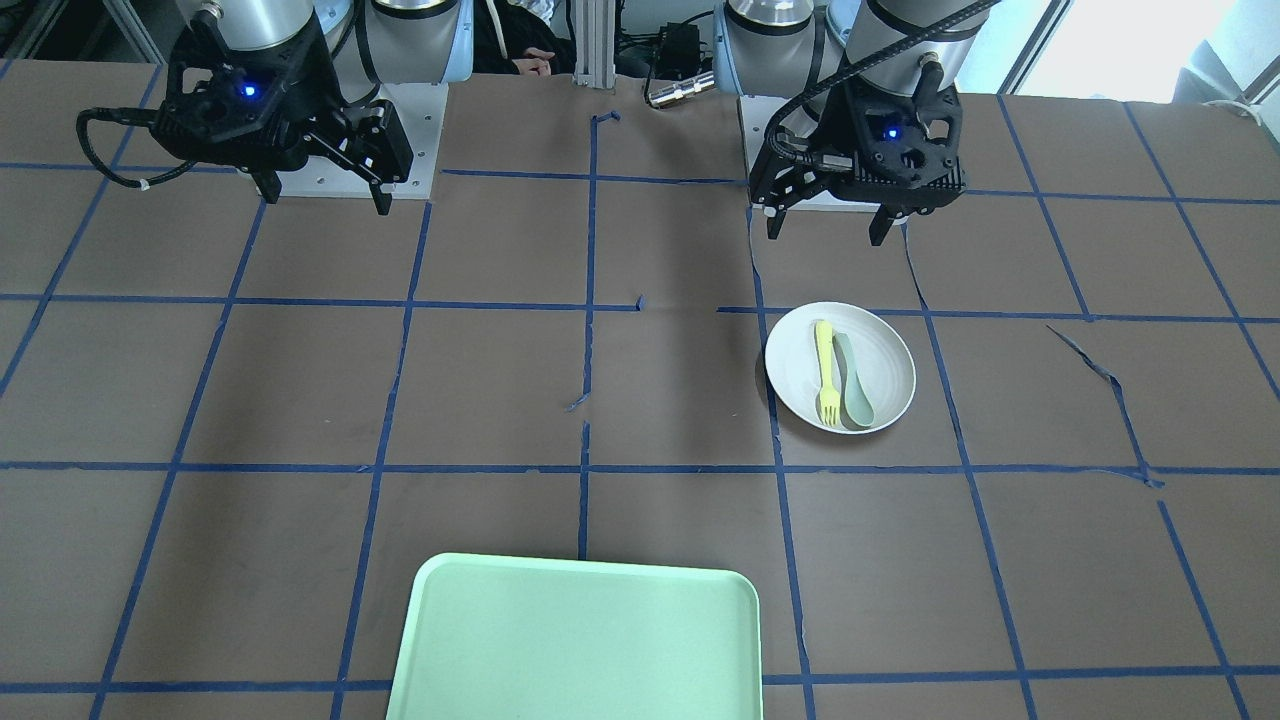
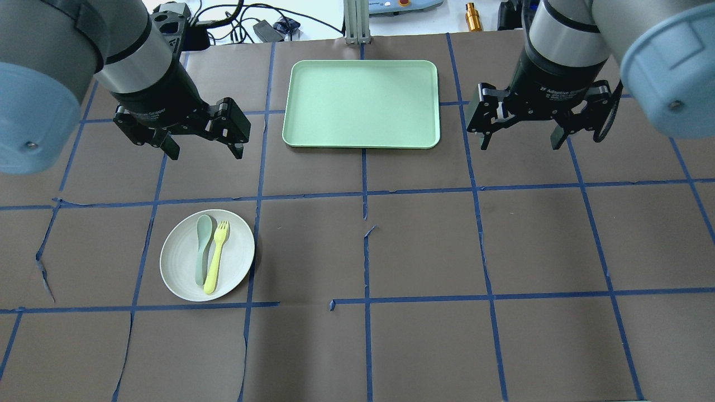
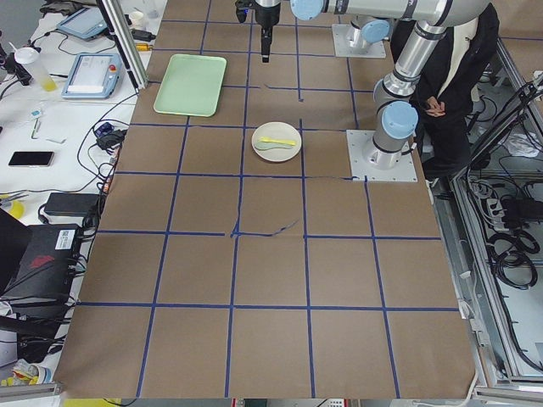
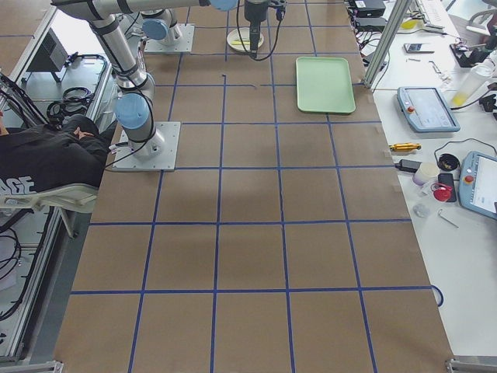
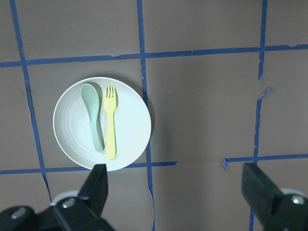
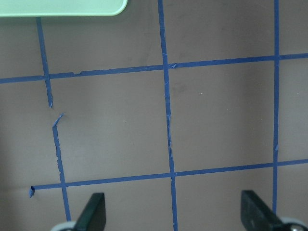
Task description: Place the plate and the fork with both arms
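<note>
The white plate [image 2: 207,255] lies on the table on my left side, also in the front view [image 1: 840,366] and the left wrist view [image 5: 102,123]. The yellow fork [image 2: 217,255] [image 1: 827,372] [image 5: 110,122] lies in the plate beside a grey-green spoon [image 2: 202,248] [image 1: 853,380] [image 5: 93,115]. My left gripper [image 2: 204,148] [image 1: 826,225] hangs open and empty high above the table, beyond the plate. My right gripper [image 2: 520,139] [image 1: 325,195] hangs open and empty over bare table on the other side.
A mint-green tray [image 2: 361,104] [image 1: 578,640] lies at the table's far middle, between the two grippers; its corner shows in the right wrist view [image 6: 62,7]. Blue tape lines cross the brown table. A person sits behind the robot's base [image 3: 454,59].
</note>
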You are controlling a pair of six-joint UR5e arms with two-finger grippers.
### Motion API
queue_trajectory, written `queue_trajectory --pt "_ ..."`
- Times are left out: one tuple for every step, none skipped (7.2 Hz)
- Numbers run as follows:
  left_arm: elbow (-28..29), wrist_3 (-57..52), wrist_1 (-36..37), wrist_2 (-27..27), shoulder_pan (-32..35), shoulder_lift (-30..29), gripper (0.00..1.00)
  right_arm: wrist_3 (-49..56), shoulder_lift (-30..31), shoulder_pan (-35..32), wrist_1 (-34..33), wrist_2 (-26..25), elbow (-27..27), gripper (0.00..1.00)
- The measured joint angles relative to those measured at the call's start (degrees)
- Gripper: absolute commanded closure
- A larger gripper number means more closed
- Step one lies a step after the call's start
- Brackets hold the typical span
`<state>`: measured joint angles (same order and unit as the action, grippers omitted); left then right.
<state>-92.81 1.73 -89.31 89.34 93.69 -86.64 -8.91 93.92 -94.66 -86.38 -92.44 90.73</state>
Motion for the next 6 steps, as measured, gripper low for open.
queue_trajectory --pt "0.0 -0.01 -0.04 -0.05 0.0 0.09 0.0 -0.08 0.06 0.0 -0.39 -0.42 0.21 0.0" --pt "0.0 0.01 -0.08 -0.09 0.0 0.16 0.0 -0.14 0.13 0.0 -0.78 -0.63 0.35 0.0" --pt "0.0 -0.01 -0.12 -0.11 0.0 0.25 0.0 -0.17 0.17 0.0 -0.96 -0.72 0.44 0.0" --pt "0.0 -0.09 -0.17 -0.12 0.0 0.37 0.0 -0.17 0.19 -0.02 -1.03 -0.75 0.47 0.0" --pt "0.0 -0.14 -0.21 -0.13 0.0 0.45 0.0 -0.15 0.21 -0.06 -1.05 -0.69 0.5 0.0" --pt "0.0 -0.17 -0.26 -0.13 0.0 0.51 0.0 -0.15 0.21 -0.11 -1.06 -0.62 0.56 0.0"
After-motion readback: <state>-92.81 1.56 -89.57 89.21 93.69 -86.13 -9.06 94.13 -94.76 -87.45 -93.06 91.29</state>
